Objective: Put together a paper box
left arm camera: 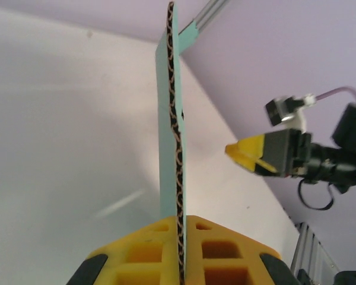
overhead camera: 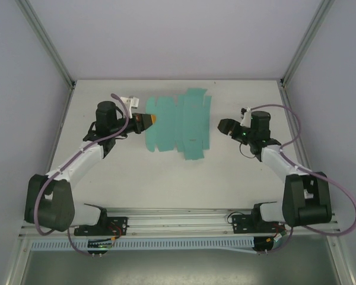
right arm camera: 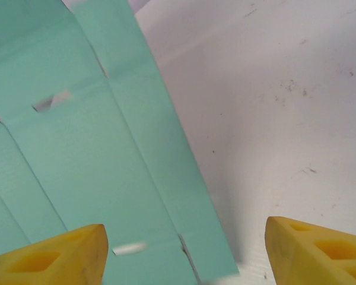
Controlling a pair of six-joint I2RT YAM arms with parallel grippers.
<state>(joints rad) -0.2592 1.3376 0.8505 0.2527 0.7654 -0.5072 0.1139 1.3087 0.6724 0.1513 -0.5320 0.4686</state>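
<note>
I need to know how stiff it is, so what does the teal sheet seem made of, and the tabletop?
The teal sheet: thin corrugated card, matte teal face; its cut edge shows wavy brown fluting. The tabletop: smooth white board, maybe laminate; faint sheen, small scuffs.

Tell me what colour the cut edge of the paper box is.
Brown, wavy corrugation; the paper box itself is teal-green. Left wrist view shows it best.

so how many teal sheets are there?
1: the paper box, unfolded, held up over the middle of the table, left edge pinched by the left gripper. That edge looks single-layer.
</note>
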